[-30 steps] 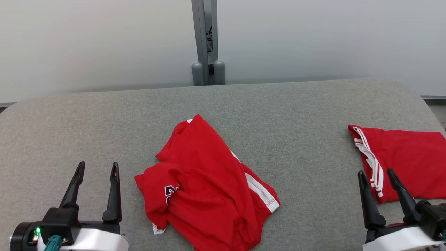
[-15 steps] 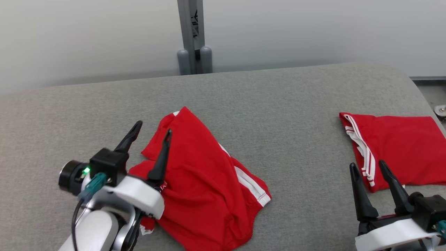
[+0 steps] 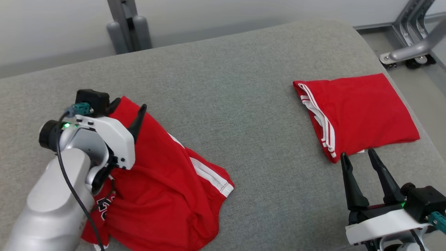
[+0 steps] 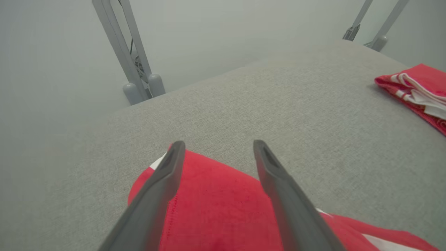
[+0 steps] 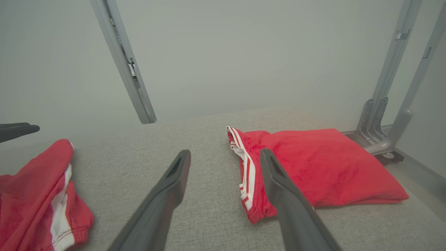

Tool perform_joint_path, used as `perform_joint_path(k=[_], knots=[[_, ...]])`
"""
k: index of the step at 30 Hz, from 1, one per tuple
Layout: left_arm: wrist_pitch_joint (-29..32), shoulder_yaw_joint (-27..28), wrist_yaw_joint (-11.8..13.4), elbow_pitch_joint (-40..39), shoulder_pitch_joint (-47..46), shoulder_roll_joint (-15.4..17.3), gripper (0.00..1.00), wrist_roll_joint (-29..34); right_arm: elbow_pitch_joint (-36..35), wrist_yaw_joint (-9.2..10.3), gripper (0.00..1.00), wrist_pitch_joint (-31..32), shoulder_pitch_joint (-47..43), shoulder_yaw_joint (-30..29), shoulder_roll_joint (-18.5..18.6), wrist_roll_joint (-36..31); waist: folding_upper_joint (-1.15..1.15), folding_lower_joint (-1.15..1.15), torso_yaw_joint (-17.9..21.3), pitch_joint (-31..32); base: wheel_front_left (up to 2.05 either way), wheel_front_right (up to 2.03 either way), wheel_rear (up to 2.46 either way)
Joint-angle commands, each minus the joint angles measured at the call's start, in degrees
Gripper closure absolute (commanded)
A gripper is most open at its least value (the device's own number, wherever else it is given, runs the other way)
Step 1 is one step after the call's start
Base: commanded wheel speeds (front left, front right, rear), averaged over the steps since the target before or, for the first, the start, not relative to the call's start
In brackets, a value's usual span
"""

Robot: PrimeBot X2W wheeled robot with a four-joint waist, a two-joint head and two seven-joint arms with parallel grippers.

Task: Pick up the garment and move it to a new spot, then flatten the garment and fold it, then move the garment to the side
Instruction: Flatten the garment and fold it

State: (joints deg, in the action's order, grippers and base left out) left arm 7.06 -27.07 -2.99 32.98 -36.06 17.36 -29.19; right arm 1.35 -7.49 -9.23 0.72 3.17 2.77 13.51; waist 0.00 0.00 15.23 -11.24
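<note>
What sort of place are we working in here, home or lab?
Probably a lab or test cell: a grey fabric-covered table, a grey metal post against plain pale panels, and a metal frame foot beside the table.

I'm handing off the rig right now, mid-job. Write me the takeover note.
Left gripper: open, over the far corner of the crumpled red garment, gripping nothing.
Right gripper: open, empty, just short of the folded red garment at the grey table's right end.
Done: one garment lies folded aside.
Left: grasp the crumpled one, move, flatten, fold, set aside.
</note>
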Motion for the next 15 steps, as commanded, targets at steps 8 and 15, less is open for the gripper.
perform_joint_path(k=[8, 15], knots=[[1.5, 1.5, -2.7, 13.8, -8.3, 2.9, 0.0, -2.3, 2.6, -0.02, 0.0, -2.7, 2.8, 1.1, 0.3, 1.9, 0.0, 0.0, 4.4, -5.6, 0.0, 0.0, 0.0], [2.9, -0.3, -4.2, 18.8, -11.1, 2.2, 1.0, -4.3, 4.4, -0.02, 0.0, -4.0, 3.7, 1.0, 0.3, 2.5, 0.0, 0.0, 3.9, -6.6, 0.0, 0.0, 0.0]])
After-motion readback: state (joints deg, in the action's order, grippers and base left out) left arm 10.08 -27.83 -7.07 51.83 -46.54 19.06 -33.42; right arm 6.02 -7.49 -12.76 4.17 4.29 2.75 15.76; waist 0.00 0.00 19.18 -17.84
